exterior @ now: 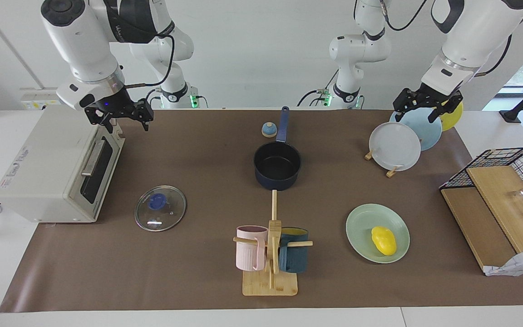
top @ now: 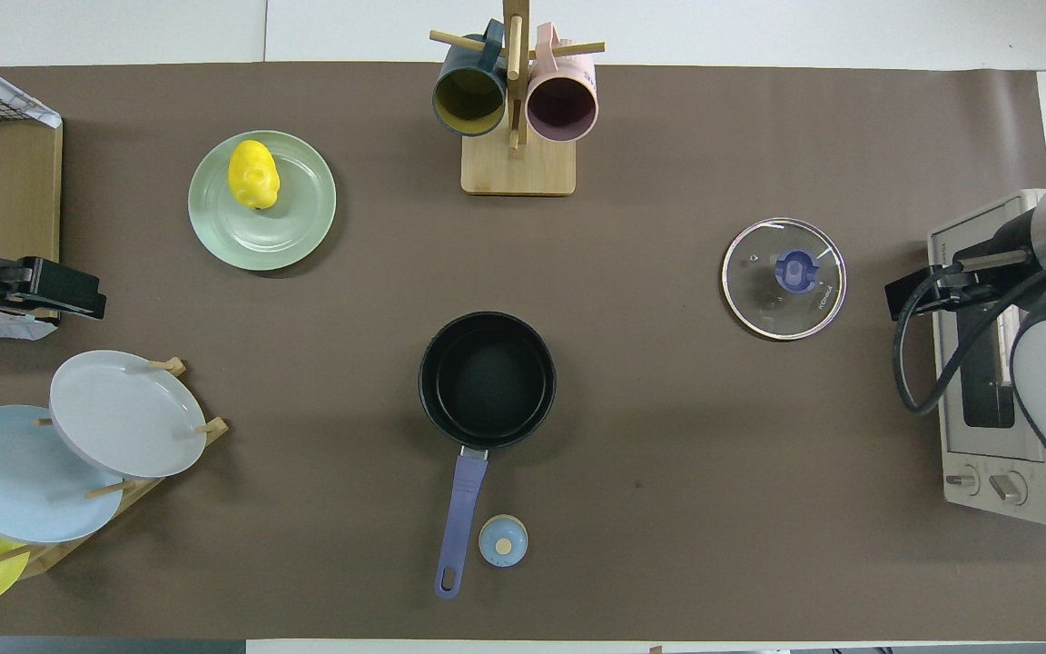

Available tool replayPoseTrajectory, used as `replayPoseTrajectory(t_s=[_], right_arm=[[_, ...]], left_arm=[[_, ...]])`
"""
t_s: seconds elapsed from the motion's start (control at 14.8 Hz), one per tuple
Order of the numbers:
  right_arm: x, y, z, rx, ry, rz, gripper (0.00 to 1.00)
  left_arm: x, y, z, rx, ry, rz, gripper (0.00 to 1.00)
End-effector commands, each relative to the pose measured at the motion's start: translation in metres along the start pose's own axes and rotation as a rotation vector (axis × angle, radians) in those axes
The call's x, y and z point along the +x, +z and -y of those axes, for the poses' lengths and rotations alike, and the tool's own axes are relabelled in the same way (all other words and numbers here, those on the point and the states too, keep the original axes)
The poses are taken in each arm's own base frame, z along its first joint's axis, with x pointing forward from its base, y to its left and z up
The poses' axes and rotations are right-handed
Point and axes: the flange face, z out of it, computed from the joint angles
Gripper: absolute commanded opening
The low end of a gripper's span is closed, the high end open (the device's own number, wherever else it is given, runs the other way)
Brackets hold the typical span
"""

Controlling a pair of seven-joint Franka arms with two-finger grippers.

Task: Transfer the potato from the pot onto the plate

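The yellow potato (exterior: 383, 240) (top: 253, 174) lies on the mint-green plate (exterior: 361, 222) (top: 300, 222), at the plate's part farthest from the robots. The dark blue pot (exterior: 277, 165) (top: 487, 377) stands mid-table with a bare black inside, its handle (top: 461, 518) pointing toward the robots. My left gripper (exterior: 416, 114) (top: 78, 300) hangs open and holds nothing, up in the air over the rack of standing plates. My right gripper (exterior: 123, 120) (top: 906, 298) waits open over the toaster oven's front top edge.
A glass lid (exterior: 160, 208) lies near the toaster oven (exterior: 57, 168). A mug tree (exterior: 270, 254) with a pink and a teal mug stands near the table's edge farthest from the robots. A plate rack (exterior: 397, 145), a wire basket with boards (exterior: 497, 190) and a small blue timer (exterior: 268, 130) also stand here.
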Motion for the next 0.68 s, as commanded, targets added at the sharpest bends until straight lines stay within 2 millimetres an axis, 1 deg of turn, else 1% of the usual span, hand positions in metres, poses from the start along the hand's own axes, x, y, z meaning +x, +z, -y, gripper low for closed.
replayPoseTrajectory(t_s=[0.0, 0.61], right_arm=[[-0.0050, -0.0016, -0.0010, 0.024, 0.016, -0.010, 1.00], [-0.0049, -0.0016, -0.0020, 0.022, 0.018, -0.011, 1.00]], left_arm=[[-0.0003, -0.0037, 0.0000, -0.009, -0.014, -0.015, 1.00], [0.0009, -0.0034, 0.0039, -0.010, -0.017, -0.024, 1.00]])
